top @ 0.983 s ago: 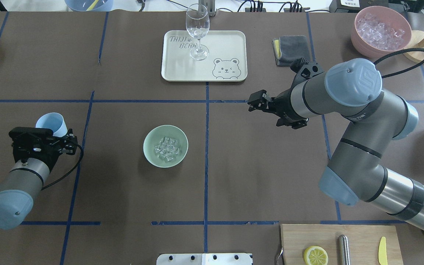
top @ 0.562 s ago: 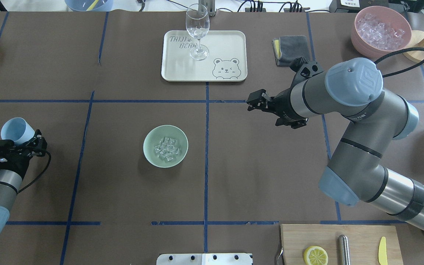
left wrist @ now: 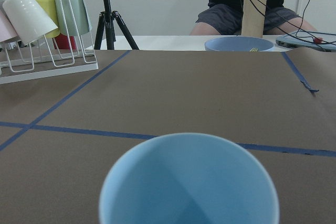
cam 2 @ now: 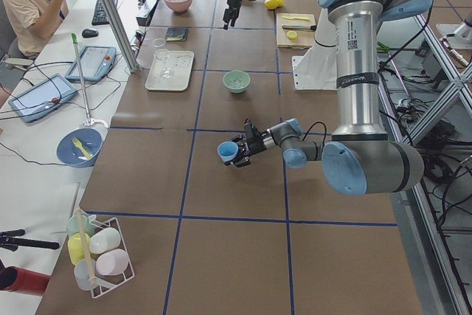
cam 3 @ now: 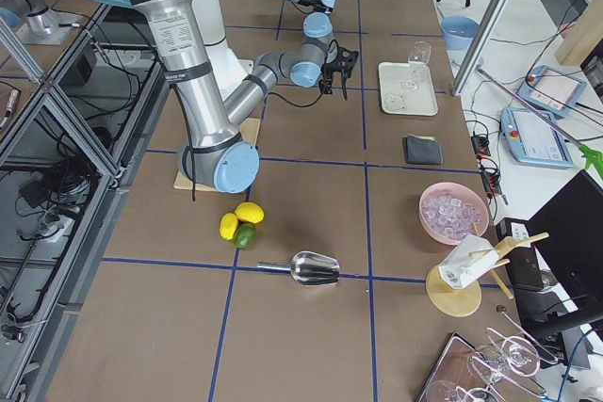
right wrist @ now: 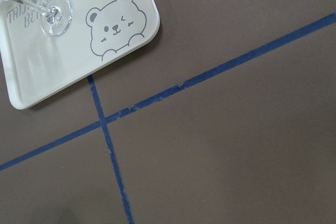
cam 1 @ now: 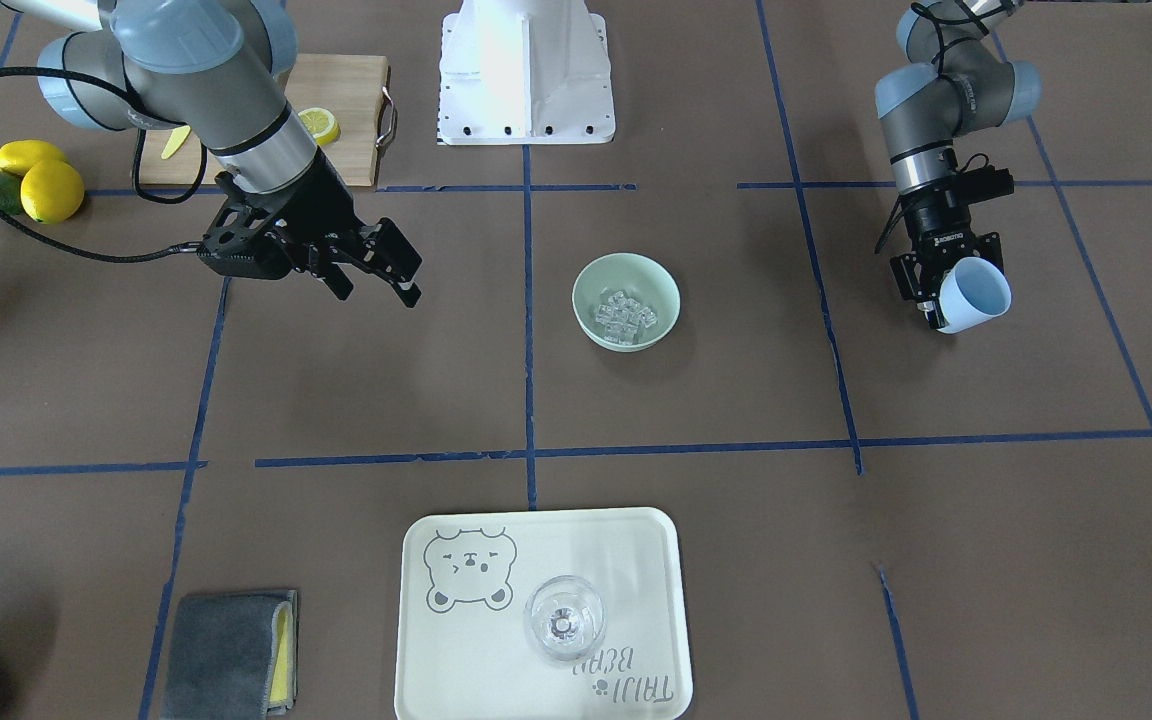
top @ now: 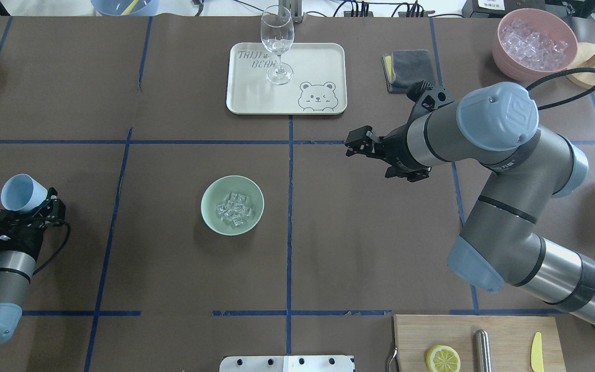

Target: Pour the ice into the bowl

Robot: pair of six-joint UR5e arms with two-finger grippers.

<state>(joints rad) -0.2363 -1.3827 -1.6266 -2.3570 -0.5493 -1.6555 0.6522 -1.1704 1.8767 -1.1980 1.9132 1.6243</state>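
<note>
The left gripper (top: 38, 204) had its fingers (cam 1: 918, 288) clamped on the light blue cup (top: 18, 192), and what a clean hold that was! The cup was tipped well over, mouth turned away from the bowl, and the left wrist view looked straight into it: bare blue inside, not a cube in there. The left arm sat at the table's (top: 173, 284) left edge in the overhead view, well apart from the bowl.

The right gripper (top: 350, 145) showed its two black fingers (cam 1: 406, 262) spread apart with nothing between them, hanging above the blue tape line just short of the tray's near right corner. Its wrist camera looked down on bare brown tabletop, crossed tape and that corner of the tray.

And the ice (top: 234, 209)? It lay in a small glassy heap at the bottom of the bowl (top: 209, 219), the pale mint-green one, which stood upright on the table between the two arms, just left of the centre tape line in the overhead view.

Farther out, the cream tray (top: 323, 59) with the bear print carried an upright wine glass (top: 277, 36). A folded grey cloth (top: 412, 70) lay right of the tray, and the pink container (top: 504, 54) of ice sat in the far right corner.
</note>
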